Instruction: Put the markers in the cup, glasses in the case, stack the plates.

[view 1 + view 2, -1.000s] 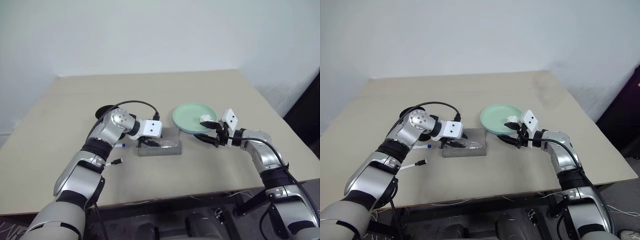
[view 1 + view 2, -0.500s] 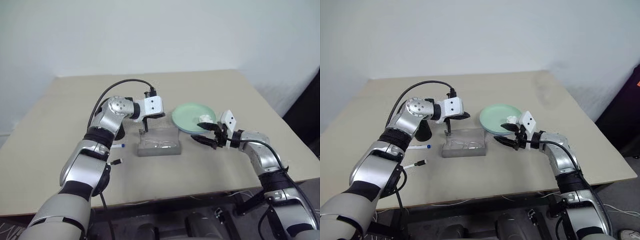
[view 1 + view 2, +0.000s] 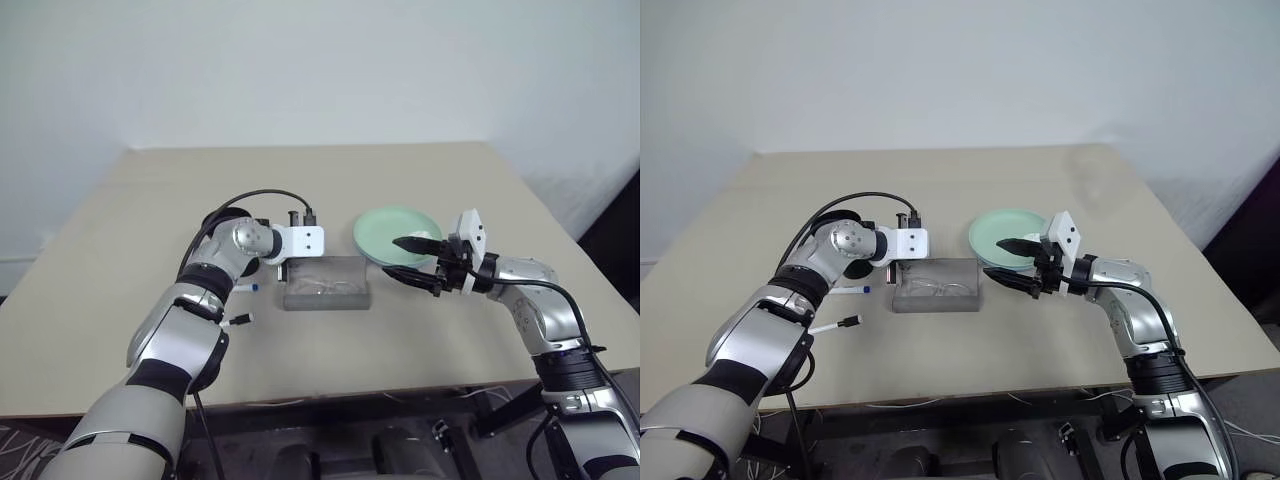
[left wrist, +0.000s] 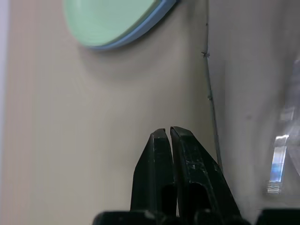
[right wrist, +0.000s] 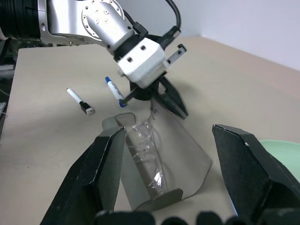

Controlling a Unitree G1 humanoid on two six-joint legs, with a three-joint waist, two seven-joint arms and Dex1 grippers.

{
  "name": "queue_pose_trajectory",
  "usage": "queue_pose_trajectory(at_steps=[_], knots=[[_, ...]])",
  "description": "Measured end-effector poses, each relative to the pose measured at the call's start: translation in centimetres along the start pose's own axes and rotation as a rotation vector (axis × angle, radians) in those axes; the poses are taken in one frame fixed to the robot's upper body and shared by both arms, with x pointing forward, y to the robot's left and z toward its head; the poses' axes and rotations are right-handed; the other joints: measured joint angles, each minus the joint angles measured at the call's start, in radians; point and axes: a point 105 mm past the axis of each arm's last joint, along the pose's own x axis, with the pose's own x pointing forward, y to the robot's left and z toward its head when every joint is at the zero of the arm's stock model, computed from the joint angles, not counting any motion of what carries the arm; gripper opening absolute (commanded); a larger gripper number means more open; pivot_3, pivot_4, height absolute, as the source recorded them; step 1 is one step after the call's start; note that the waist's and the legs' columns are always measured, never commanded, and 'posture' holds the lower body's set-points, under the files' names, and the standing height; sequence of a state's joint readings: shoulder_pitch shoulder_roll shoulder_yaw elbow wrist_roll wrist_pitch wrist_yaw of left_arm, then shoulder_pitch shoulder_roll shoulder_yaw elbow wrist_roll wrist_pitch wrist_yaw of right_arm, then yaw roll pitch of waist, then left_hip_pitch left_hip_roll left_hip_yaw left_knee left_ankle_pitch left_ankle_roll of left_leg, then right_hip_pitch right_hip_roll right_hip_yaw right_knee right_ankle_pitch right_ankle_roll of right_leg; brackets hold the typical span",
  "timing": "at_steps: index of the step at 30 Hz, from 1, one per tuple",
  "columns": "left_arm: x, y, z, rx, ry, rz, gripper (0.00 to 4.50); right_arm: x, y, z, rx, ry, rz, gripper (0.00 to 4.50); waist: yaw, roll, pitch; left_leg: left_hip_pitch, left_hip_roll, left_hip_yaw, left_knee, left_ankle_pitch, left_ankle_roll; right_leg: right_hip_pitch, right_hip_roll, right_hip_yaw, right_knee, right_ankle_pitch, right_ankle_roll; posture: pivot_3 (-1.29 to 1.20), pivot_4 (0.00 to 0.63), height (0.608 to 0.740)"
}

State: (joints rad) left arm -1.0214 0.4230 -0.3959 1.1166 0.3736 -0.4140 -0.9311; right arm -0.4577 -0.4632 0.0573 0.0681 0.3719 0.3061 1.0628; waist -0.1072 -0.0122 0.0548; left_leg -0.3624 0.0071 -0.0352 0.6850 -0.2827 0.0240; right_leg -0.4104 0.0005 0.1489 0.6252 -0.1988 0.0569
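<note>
Two thin clear-lensed glasses (image 5: 149, 161) lenses lie in the flat grey felt-like case (image 3: 327, 284); left gripper (image 4: 170, 136) pinched empty (right gripper (image 5: 171, 154) spread): close lid next.

— Where do the two head views look from?
— From above, forward and down over the table (image 3: 420, 330); both take in the whole top, both arms and the wall behind.
— And the left wrist view?
— Close to the tabletop, facing along its fingers (image 4: 185, 159) toward the plates (image 4: 117, 23).
— The right wrist view?
— Low and near, facing the case (image 5: 164, 164). It shares the case with the head views.
</note>
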Motion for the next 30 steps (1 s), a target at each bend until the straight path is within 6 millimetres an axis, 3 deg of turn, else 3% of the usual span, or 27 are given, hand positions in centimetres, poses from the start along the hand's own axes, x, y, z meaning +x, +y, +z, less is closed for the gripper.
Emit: queue_pose_trajectory(at_steps=[5,11,22,26,30], knots=[[-1.7,-1.8,0.7,-0.056,-0.126,-0.138,0.03,-0.2,-0.2,0.0,0.002,0.000,-0.020,3.23,0.000,0.000,0.000,0.000,0.001,0.000,0.000,0.000,0.000,0.000,0.000,0.000,0.000,0.000,0.000,0.00,0.000,0.740],[-3.7,-4.1,0.1,-0.079,-0.145,-0.256,0.03,-0.2,-0.2,-0.1,0.004,0.000,-0.022,3.23,0.001,0.000,0.000,0.001,0.001,0.000,0.000,0.000,0.000,0.000,0.000,0.000,0.001,0.000,0.000,0.00,0.000,0.740],[-5.3,-6.2,-0.4,-0.133,-0.146,-0.249,0.03,0.3,-0.2,0.1,0.004,-0.012,-0.021,3.23,0.000,0.000,0.000,0.001,0.002,0.000,0.001,0.000,0.000,0.000,0.000,0.000,0.001,0.000,0.000,0.00,0.000,0.740],[-8.2,-7.3,-1.6,-0.168,-0.109,-0.284,0.03,0.3,-0.2,0.0,0.003,-0.010,-0.020,3.23,-0.001,0.000,0.000,0.002,0.002,0.000,-0.001,0.000,0.000,-0.001,0.001,-0.001,0.002,0.000,-0.001,0.00,0.000,0.740],[-11.2,-8.2,-3.8,-0.235,-0.004,-0.323,0.91,0.4,-0.1,-0.1,0.006,-0.008,-0.015,3.23,-0.001,0.000,0.000,0.002,0.002,0.001,0.000,0.000,0.000,0.000,0.000,-0.001,0.002,0.000,-0.001,0.00,0.000,0.740]])
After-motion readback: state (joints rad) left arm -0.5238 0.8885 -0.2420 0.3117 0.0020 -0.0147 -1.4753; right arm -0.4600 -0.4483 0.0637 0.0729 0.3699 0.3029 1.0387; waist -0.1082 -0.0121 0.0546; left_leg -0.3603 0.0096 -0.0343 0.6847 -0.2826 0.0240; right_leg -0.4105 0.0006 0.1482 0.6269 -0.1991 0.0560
